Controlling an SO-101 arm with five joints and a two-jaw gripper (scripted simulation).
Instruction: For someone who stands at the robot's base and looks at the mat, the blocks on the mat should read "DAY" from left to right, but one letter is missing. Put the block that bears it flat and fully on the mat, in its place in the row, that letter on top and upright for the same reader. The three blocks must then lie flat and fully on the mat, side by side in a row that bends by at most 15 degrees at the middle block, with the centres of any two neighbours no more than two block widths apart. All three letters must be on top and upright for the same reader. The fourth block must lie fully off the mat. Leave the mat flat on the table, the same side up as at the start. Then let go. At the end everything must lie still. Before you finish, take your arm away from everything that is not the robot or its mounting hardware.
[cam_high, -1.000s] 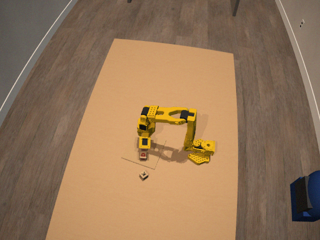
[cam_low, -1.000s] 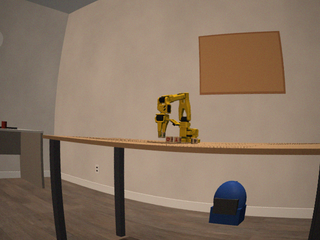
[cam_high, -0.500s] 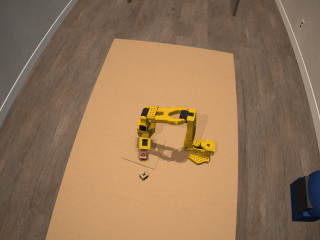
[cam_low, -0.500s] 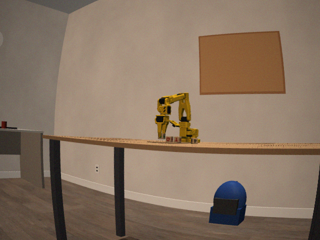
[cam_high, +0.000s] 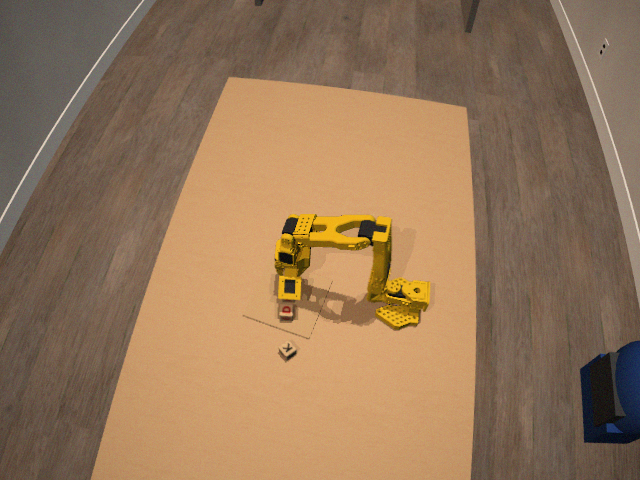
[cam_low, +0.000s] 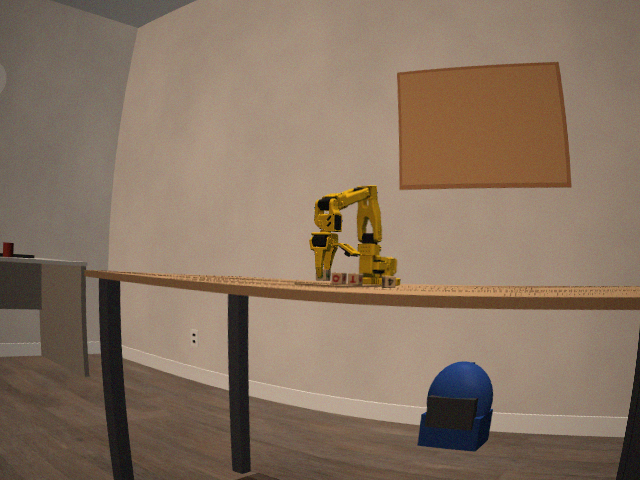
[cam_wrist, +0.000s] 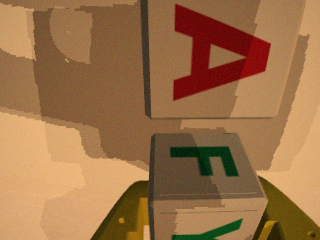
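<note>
My gripper (cam_wrist: 203, 222) is shut on a white block (cam_wrist: 203, 200) that shows a green F on one face and a green Y on the face nearer the wrist camera. Right beyond it, a small gap away, lies the block with the red A (cam_wrist: 223, 50), flat on the mat. In the overhead view the D block (cam_high: 286, 311) lies on the thin-outlined mat (cam_high: 302, 315). My wrist (cam_high: 289, 288) hides the held block and the A block there. In the side view my gripper (cam_low: 323, 272) reaches down almost to the table, beside the row of blocks (cam_low: 345, 279).
The X block (cam_high: 287, 350) lies on the table just outside the mat's outline; it also shows in the side view (cam_low: 388, 281). The robot base (cam_high: 403, 302) stands to the right of the mat. A blue object (cam_high: 612, 392) sits on the floor beyond the table edge.
</note>
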